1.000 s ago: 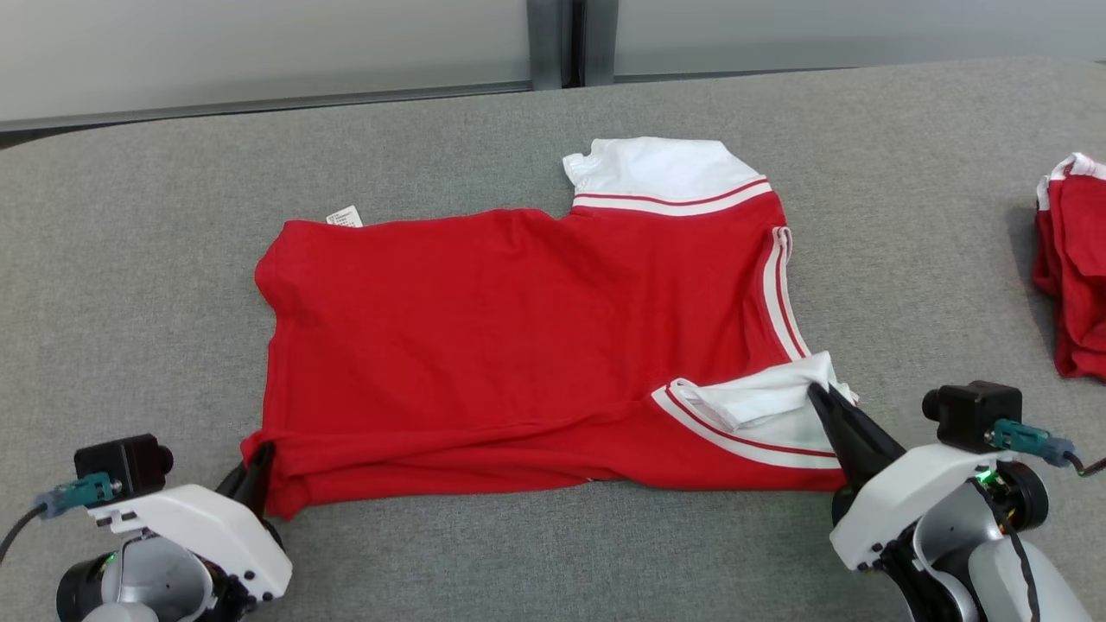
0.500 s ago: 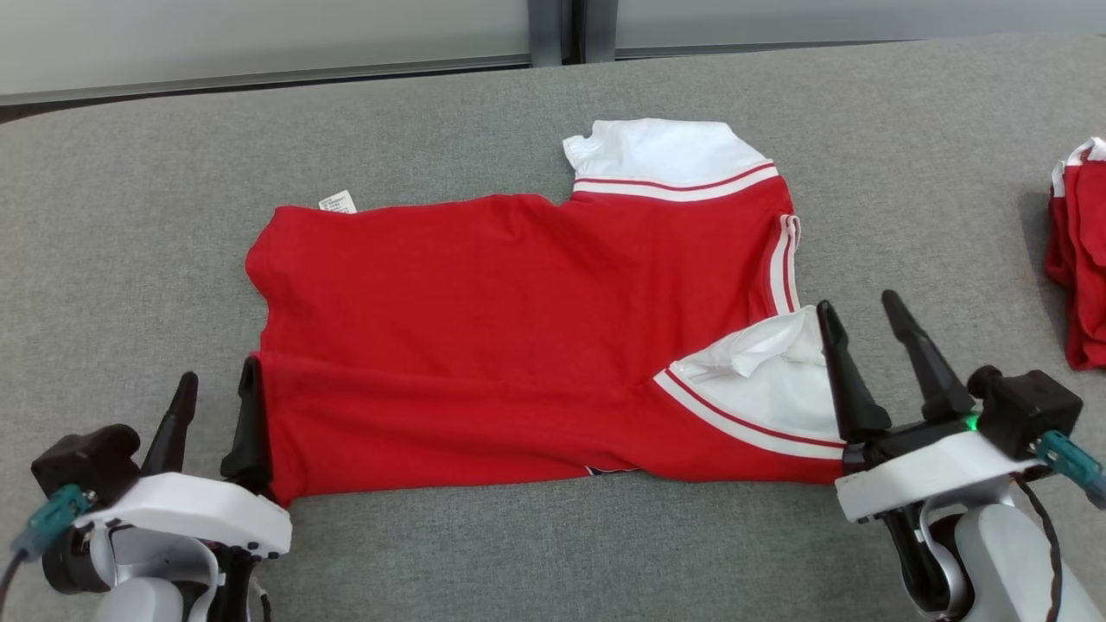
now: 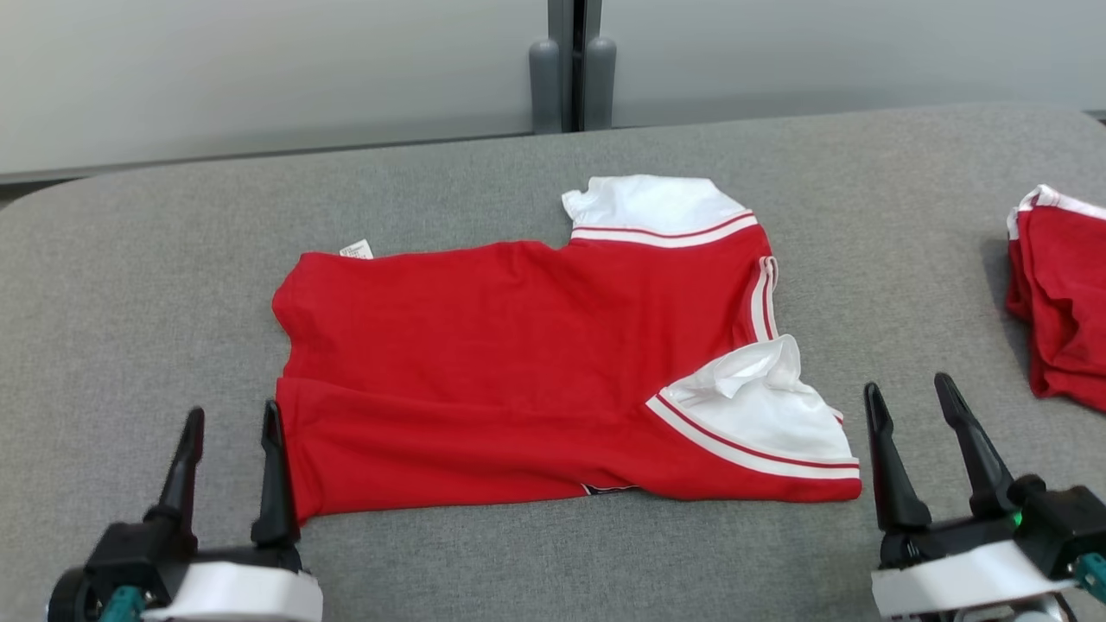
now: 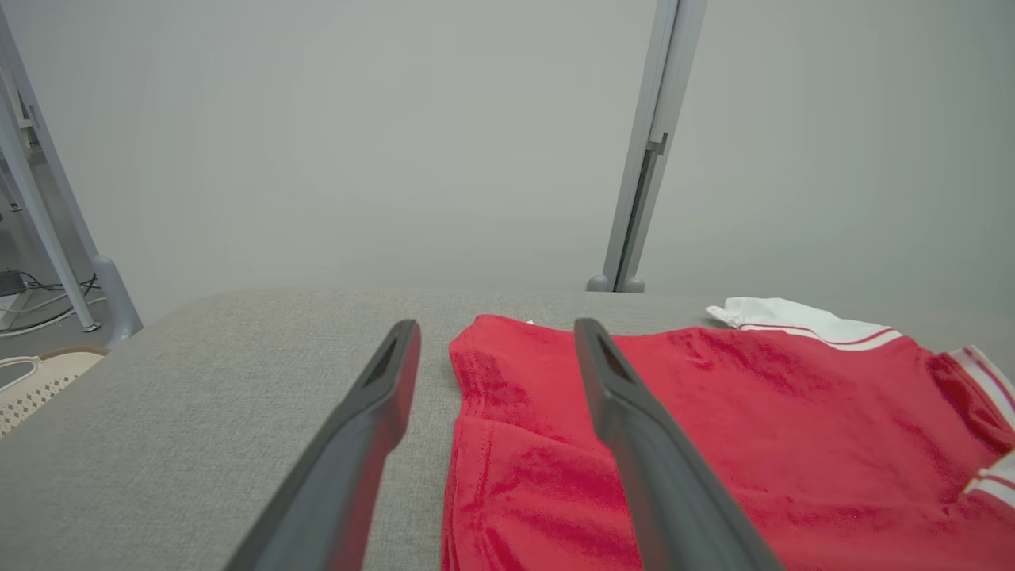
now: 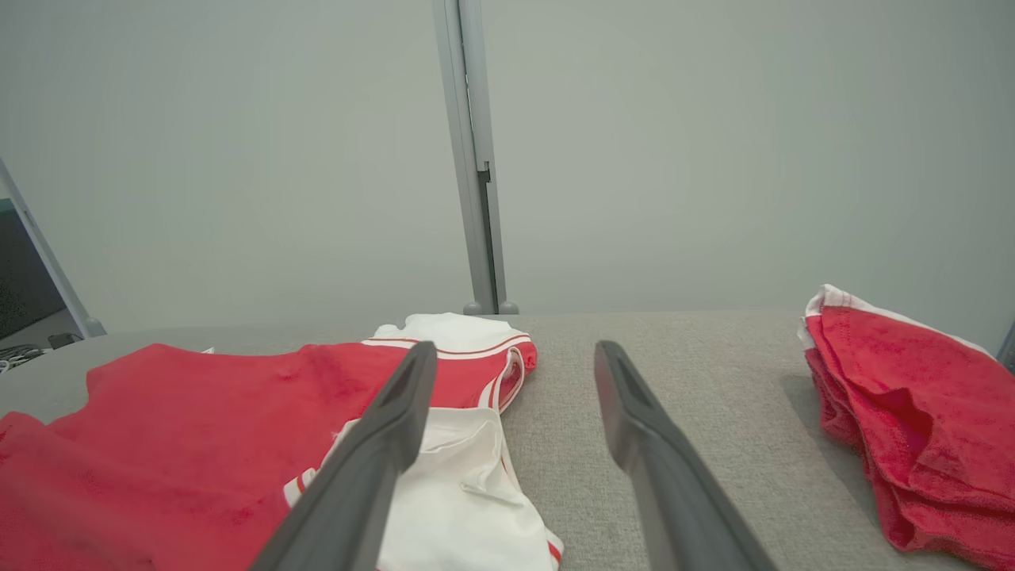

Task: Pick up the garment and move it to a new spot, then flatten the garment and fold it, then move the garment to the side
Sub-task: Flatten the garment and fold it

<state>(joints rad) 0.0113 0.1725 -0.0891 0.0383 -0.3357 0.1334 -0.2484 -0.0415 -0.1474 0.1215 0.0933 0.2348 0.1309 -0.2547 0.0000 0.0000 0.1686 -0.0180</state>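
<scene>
1. The red T-shirt [image 3: 518,371], with white sleeves trimmed in red and white stripes, lies folded flat at the middle of the grey padded table [image 3: 130,285], between my two grippers.
2. A small white care tag [image 3: 356,250] sticks out at its far left corner. There is print on it, but it is too small for me to read.
3. A small dark patch [image 3: 609,489] peeks from under the near hem; I cannot tell what it is.
4. My left gripper [image 3: 233,410] sits at the shirt's near left corner with its jaws spread wide and holding nothing. Its right finger is just beside the cloth edge, but raised clear of it.
5. My right gripper [image 3: 906,384] is also spread and empty, just right of the near white sleeve [image 3: 760,415] and clear of it.
6. A second red garment [image 3: 1058,302] with white trim lies bunched at the table's right edge, well apart from the T-shirt.
7. The left wrist camera adds a pale perforated basket [image 4: 32,381] and cables [image 4: 44,305] beyond the table's left end.
8. The right wrist camera adds the height of the grey upright post [image 5: 476,159] against the pale wall, and the stacked folds of the second garment.
</scene>
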